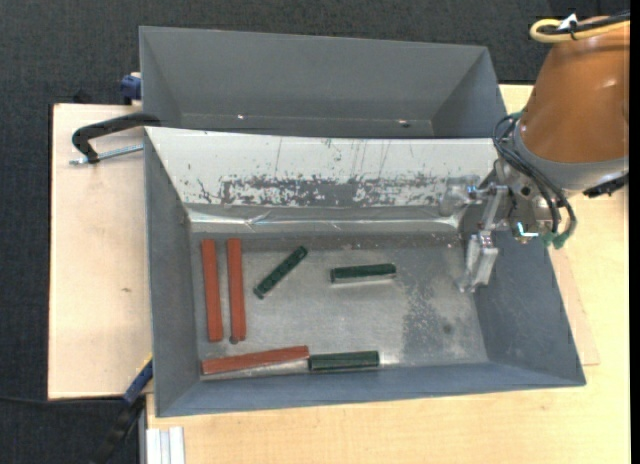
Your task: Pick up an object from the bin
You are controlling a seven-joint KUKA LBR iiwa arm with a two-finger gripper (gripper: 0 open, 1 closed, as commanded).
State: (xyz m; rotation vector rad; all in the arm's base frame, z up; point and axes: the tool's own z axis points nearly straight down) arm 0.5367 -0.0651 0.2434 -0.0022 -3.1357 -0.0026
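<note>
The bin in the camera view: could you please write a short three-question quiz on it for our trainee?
1. Count: how many dark green bars lie in the bin?
2. True or false: the gripper hangs above the bin's left side.
3. Choose: the two side-by-side red bars lie at the floor's A) left, B) middle, C) right.
Key: 1) three; 2) false, it is at the bin's right side; 3) A.

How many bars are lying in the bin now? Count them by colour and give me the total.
Red bars: 3
Dark green bars: 3
Total: 6
</note>
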